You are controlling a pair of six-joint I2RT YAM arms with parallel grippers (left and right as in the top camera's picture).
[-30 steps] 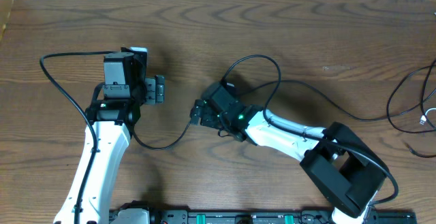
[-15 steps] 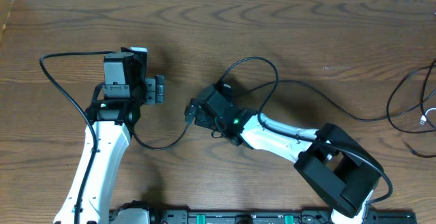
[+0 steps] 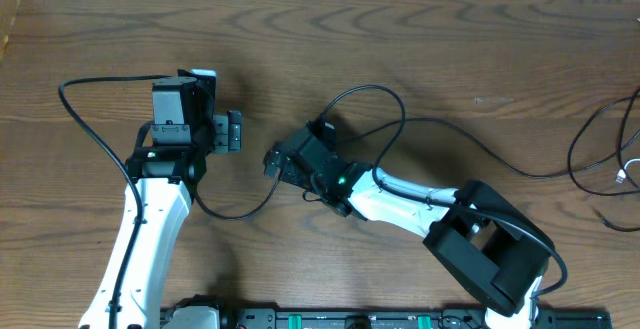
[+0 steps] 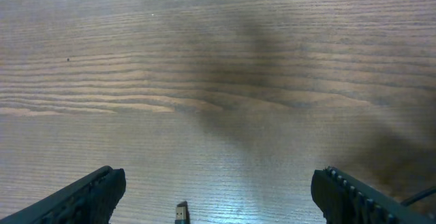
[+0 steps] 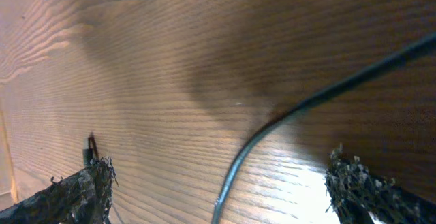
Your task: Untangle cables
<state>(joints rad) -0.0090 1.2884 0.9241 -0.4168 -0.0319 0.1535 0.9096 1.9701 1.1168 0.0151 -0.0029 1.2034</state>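
Right now your long black cord (image 5: 327, 91) crosses the right wrist view from upper right to bottom centre. It passes between the fingers of the right end effector (image 5: 219, 166), which are spread wide and not closed on it. Other cords (image 3: 574, 147) sit at the right edge of the overhead view. Your left end effector (image 4: 219, 183) is spread too, with a small plug end (image 4: 181, 212) on the bench (image 4: 218, 60) between its fingers.
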